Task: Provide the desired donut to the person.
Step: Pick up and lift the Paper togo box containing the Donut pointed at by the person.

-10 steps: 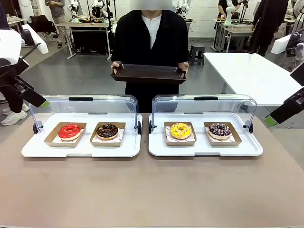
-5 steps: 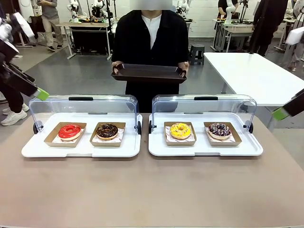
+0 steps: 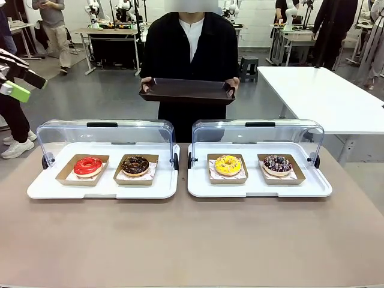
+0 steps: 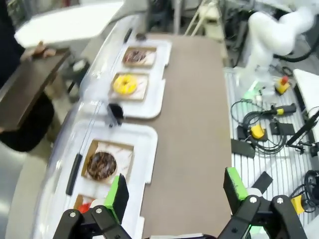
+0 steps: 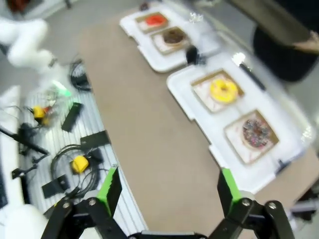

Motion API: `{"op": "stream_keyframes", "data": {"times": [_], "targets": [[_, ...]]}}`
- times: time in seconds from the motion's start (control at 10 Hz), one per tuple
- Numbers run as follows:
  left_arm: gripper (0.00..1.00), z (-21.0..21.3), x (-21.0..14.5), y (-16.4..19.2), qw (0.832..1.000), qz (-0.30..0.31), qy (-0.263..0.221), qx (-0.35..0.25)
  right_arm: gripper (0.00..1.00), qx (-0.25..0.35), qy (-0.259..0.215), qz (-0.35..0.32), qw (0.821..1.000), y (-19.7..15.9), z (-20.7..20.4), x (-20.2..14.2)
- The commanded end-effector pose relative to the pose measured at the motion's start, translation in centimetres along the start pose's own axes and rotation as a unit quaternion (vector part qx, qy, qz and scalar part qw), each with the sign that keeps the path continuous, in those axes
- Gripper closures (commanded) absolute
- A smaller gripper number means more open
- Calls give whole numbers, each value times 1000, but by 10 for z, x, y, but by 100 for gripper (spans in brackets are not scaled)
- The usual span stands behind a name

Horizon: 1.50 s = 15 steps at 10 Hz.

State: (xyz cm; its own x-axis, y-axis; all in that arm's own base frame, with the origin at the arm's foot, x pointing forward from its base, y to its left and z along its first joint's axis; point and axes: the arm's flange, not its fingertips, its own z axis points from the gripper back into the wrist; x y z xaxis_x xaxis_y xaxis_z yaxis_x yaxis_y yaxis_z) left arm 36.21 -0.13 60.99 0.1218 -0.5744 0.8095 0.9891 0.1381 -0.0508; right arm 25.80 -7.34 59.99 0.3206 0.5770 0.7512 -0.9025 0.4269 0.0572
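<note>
**Op:** Hand status?

**Eng:** Your left hand (image 4: 177,191) is released: fingers spread wide, nothing between the green pads. In the front view you see it high at the left edge, above the level of the lids. Your right hand (image 5: 168,188) is spread the same way and empty. It sits high at the right end and looks down the length of the surface (image 3: 192,240). Both hands are well apart from the trays.

**Op:** Where are the donuts?

**Eng:** You have four, each in its own card boat (image 3: 65,173), and neither hand touches any. On the left white tray (image 3: 36,189), the red donut (image 3: 88,165) is at the outer end and the chocolate donut (image 3: 135,164) is beside it, toward the middle. On the right white tray (image 3: 318,189), the yellow donut (image 3: 228,164) is toward the middle and the sprinkled donut (image 3: 277,163) is at the outer end. The left lid (image 3: 66,135) and right lid (image 3: 294,135) are both tipped up along the far edges of the trays. The trays sit side by side, just apart.

**Op:** And the person?

**Eng:** The person (image 3: 189,54) stands at the far side, behind the gap between your two trays. They hold a dark tray (image 3: 187,92) level, gripped at both ends, above and beyond the lids. You can't tell from these views which donut is wanted.
</note>
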Motion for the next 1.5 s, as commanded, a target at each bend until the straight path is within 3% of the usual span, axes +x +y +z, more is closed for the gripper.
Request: {"op": "stream_keyframes", "data": {"times": [0.0,0.3,0.6,0.9,1.4], "targets": [[0,5,-24,44,995,-18,-65,-79,0,66,-49,58,995,-29,-7,-7],[0,9,-53,69,978,-56,-154,-128,0,89,-161,119,976,-57,-8,-29],[0,11,-77,75,979,-58,-174,-94,0,136,-243,122,953,-78,0,-50],[0,31,-95,60,981,-59,-181,-46,0,121,-239,75,960,-97,4,-73],[0,42,-101,37,991,-66,-113,3,0,102,-218,30,970,-99,10,-91]]}}
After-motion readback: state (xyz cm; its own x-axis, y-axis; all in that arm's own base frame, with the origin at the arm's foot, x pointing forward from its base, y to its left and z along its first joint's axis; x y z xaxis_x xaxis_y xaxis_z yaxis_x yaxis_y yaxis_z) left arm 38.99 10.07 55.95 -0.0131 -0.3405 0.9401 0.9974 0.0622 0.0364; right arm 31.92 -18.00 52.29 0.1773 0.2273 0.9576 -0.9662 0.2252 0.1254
